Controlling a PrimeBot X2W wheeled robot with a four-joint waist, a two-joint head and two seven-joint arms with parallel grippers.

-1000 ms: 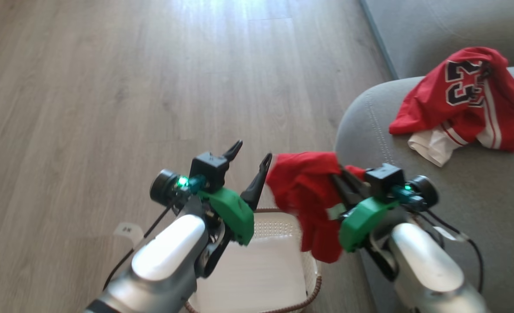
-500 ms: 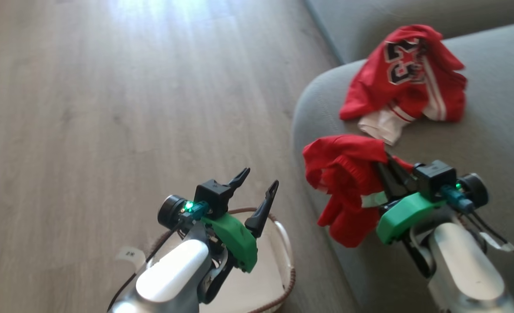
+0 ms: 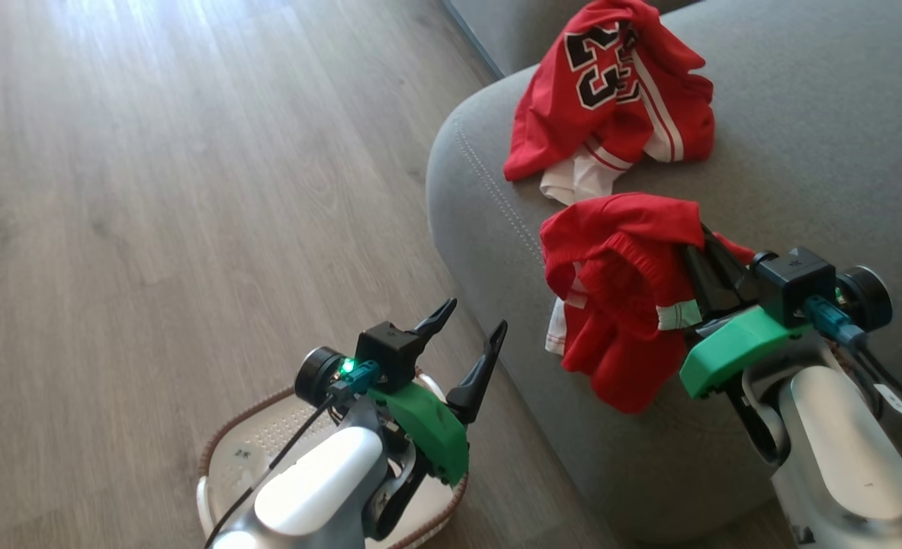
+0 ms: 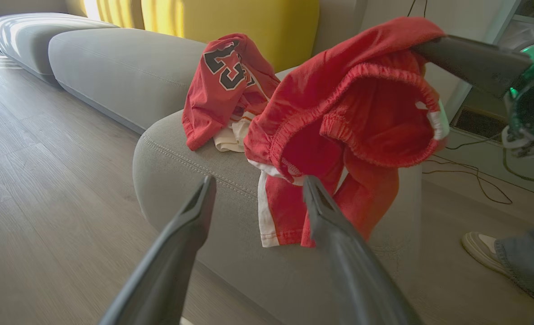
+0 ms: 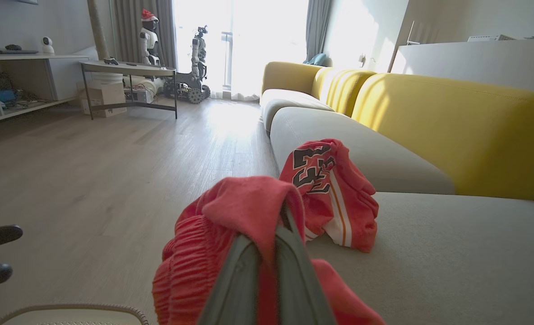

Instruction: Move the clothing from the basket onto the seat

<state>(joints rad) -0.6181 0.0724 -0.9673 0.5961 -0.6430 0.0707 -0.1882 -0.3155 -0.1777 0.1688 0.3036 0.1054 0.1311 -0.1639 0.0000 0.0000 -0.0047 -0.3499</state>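
Red jersey (image 3: pixel 611 99) on the grey seat (image 3: pixel 801 152): number "23" in black block digits edged in white, printed on the cloth.

The left gripper (image 3: pixel 473 320) is found with its 2 dark fingers (image 4: pixel 185 239) spread apart, a wide gap left between them. The right gripper (image 3: pixel 704 252) is found with its 2 fingers (image 5: pixel 294 275) pressed together, the clothing (image 3: pixel 618 290) pinched between them and draped over and below the tips. Both grippers are pointed forward and roughly level from the pale left forearm (image 3: pixel 317 484) and right forearm (image 3: pixel 839 435).
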